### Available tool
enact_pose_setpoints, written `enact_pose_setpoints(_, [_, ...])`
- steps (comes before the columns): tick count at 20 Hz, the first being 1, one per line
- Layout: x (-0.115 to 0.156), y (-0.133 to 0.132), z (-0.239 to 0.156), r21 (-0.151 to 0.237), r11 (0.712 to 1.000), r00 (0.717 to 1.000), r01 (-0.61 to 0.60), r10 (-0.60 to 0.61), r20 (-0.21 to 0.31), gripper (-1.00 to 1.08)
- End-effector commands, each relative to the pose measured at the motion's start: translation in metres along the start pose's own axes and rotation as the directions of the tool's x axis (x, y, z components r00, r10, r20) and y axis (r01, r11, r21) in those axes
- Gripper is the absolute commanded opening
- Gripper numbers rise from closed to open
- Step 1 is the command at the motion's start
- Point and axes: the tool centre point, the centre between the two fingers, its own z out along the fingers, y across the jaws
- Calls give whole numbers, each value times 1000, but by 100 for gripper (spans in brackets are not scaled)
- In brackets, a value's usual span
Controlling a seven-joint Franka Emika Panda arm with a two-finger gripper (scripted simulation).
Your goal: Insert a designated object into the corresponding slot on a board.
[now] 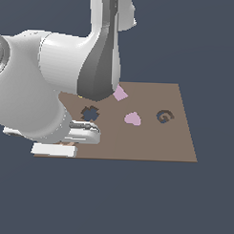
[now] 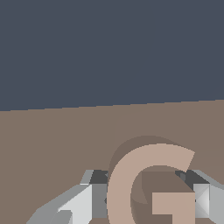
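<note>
Where the exterior view is taken as reference, the following items are recorded.

Board (image 1: 151, 139): large flat brown rectangular panel, lying flat against a plain dark blue-grey ground. Its part toward the exterior view's left is hidden behind the white arm (image 1: 53, 83).

Slot (image 1: 164, 116): small dark spiral cut-out with a brown curl inside, set toward the exterior view's right of the board. It is seen unfilled.

Cross-shaped cut-out (image 1: 90, 113): dark blue, placed toward the exterior view's left, just beside the arm's body.

Heart-like piece (image 1: 132, 119): pink, lying flat between the cross-shaped cut-out and the slot, apart from both.

Pink angular piece (image 1: 120, 93): partly covered by the arm's dark grey link; its full outline cannot be told.

Spiral piece (image 2: 151, 183): light tan, flat, curled like a "G". It is shown large and close in the wrist view, standing between the two grey fingers (image 2: 78, 203), above the brown board surface, on which its shadow is cast. In the exterior view it is hidden by the arm, well apart from the slot.

Gripper (image 2: 146, 201): low over the board's corner at the exterior view's left. One finger is seen on each side of the spiral piece, drawn in against it, so the piece is judged to be pinched, though the contact points themselves are hidden behind it.
</note>
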Motion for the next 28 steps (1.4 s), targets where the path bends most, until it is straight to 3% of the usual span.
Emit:
enact_pose_setpoints(1, [0,0,0,0,1000,1000,0,0,0,-100])
enact_pose_setpoints(16, [4,-5,-3,0,999,999,36,-36,1,-100])
enact_pose_setpoints(23, [18,-26,-3,0,986,986,167,-167,1,-100])
enact_pose_setpoints(28, [30,-53,-4,0,949,949,314,-314,1,-100])
